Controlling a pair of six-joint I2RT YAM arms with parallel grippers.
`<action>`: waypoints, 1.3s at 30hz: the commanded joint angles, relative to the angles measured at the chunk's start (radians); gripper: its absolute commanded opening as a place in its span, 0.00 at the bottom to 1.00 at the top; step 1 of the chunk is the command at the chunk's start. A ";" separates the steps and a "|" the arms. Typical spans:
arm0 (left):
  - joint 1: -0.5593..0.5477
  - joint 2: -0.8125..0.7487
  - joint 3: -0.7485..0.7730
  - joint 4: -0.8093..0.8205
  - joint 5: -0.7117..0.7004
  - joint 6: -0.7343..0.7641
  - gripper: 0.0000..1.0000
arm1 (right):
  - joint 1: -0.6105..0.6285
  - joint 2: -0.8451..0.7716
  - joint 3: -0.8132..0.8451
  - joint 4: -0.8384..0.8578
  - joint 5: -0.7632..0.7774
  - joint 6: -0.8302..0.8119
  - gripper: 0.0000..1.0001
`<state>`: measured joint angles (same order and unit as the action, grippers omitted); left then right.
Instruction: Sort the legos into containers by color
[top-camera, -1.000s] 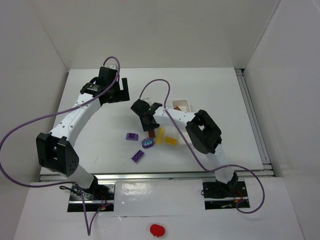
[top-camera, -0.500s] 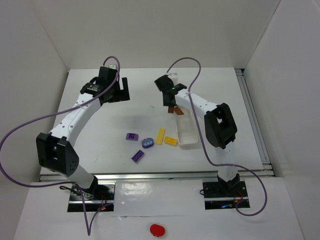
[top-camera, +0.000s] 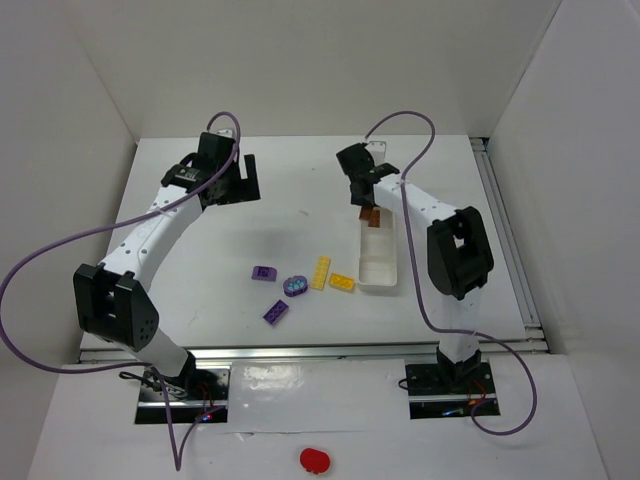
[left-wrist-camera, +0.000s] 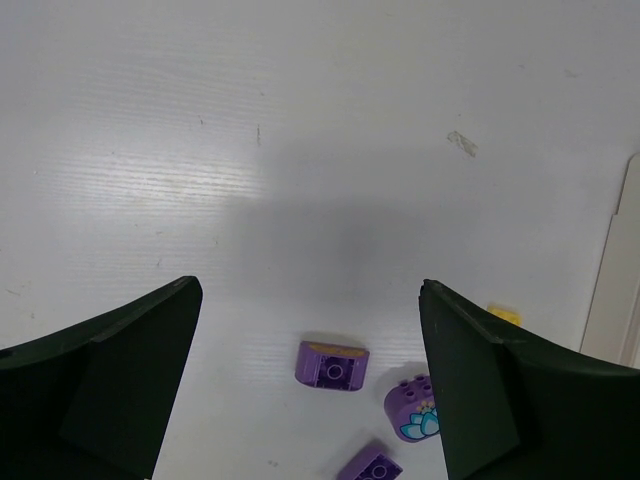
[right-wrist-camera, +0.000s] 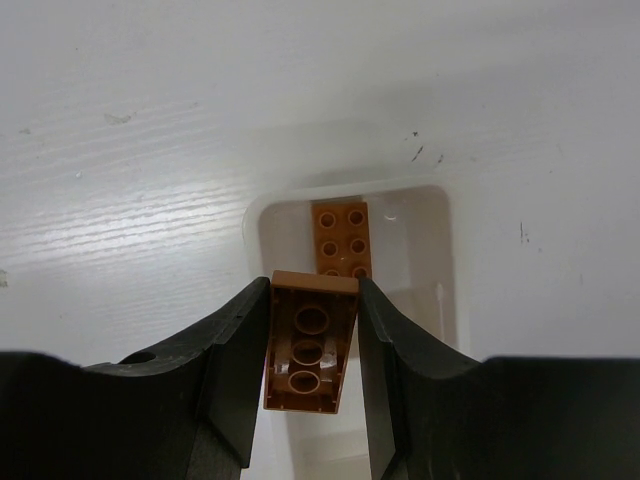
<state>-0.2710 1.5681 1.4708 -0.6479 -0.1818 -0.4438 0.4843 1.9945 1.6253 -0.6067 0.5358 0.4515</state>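
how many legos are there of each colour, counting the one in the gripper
purple: 3 (flat purple lego, second flat purple lego, rounded purple lego)
yellow: 2 (long yellow lego, short yellow lego)
brown: 2 (loose brown lego in the tray, held brown lego in the right gripper)
total: 7

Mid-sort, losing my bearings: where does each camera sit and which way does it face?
Top external: above and behind the bases, looking down on the table; both arms, left gripper and right gripper show.
Left wrist: on the left arm, looking down between its open fingers at a purple brick.
Right wrist: looking down past fingers shut on a brown brick, over the white tray.
Shared: the tray's edge shows in all three.
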 joint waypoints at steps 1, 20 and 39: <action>0.000 0.003 0.043 0.008 -0.004 0.010 1.00 | -0.012 -0.095 -0.027 0.057 0.027 0.015 0.37; 0.000 -0.006 0.034 0.008 0.015 0.010 1.00 | -0.003 -0.167 -0.070 0.053 0.058 0.013 0.71; 0.000 0.003 0.034 0.008 -0.010 0.001 1.00 | 0.321 -0.096 -0.231 0.033 -0.278 0.099 0.81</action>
<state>-0.2710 1.5681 1.4776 -0.6510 -0.1970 -0.4458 0.8139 1.8648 1.3563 -0.5766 0.2813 0.5385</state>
